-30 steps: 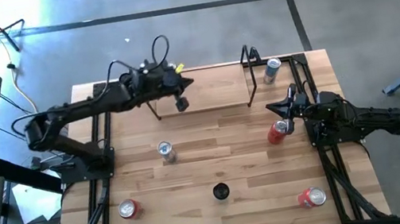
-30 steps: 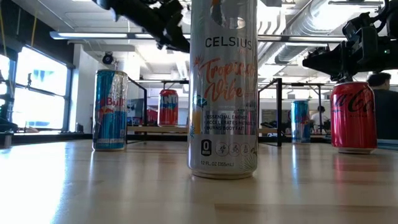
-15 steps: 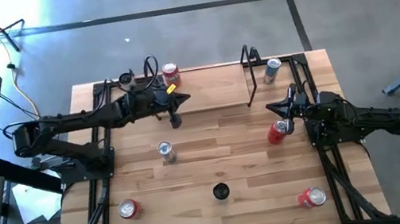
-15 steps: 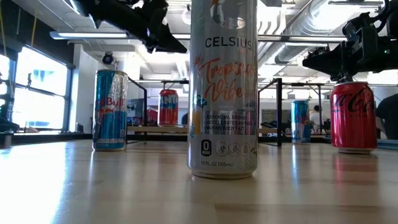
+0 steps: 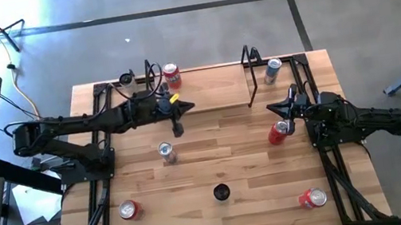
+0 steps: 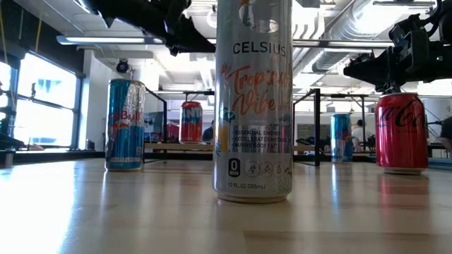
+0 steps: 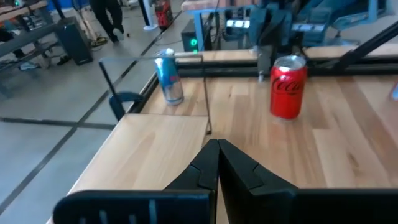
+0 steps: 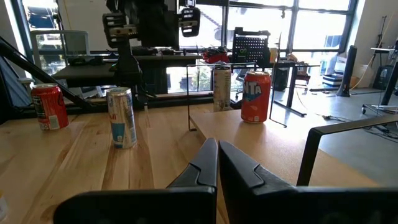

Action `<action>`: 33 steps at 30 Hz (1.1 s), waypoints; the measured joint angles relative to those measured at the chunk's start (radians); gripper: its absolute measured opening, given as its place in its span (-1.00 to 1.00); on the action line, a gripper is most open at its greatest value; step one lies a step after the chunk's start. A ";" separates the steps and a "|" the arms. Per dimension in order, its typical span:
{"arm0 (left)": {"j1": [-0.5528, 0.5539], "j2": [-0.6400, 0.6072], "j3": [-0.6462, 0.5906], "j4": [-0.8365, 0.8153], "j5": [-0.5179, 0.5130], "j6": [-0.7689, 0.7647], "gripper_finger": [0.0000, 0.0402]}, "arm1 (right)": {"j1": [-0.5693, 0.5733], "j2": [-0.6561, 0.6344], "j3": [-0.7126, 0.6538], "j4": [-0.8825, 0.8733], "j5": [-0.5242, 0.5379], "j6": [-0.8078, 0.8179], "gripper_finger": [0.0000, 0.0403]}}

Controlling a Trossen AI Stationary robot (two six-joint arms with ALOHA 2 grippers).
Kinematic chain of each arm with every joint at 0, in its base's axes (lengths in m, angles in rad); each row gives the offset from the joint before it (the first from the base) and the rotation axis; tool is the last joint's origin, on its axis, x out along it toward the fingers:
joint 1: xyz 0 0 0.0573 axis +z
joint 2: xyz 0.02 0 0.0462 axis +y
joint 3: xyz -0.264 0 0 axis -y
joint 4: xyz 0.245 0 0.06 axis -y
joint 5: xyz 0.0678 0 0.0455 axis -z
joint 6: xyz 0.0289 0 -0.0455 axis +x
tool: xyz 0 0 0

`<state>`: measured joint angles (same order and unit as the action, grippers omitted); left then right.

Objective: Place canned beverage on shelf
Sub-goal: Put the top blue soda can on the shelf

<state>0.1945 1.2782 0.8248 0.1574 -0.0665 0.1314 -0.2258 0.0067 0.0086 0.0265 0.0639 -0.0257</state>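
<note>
Shelf (image 5: 205,87) at the tabletop's (image 5: 224,157) far edge, centre: pale plank between two black rod end frames. Red Fanta can (image 5: 171,73) upright on the plank at its left end. Blue-and-silver can (image 5: 272,69) upright just past the right end frame; whether it is on the plank or beside it, cannot tell.

Left gripper (image 5: 177,124) hangs above the tabletop just in front of the shelf's left half, fingers pressed together, holding nothing. Left wrist view confirms the tips meet (image 7: 217,149).

Right gripper (image 5: 274,108) at the right side, above and just beside a red Coca-Cola can (image 5: 277,133), fingers pressed together, empty; right wrist view shows the tips touching (image 8: 217,149).

Other cans loose on the tabletop: a slim silver can (image 5: 166,152) left of centre, a red can (image 5: 128,211) near left, the Celsius can (image 5: 222,193) near centre, a red can (image 5: 311,199) standing upright near right.
</note>
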 joint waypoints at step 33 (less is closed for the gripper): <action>-0.019 0.006 -0.284 0.417 0.041 -0.102 -1.00 | 0.006 0.029 0.027 0.194 -0.024 0.017 -1.00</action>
<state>0.1755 1.2846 0.5407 0.5747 -0.0257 0.0296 -0.2199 0.0352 0.0354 0.2209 0.0401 -0.0085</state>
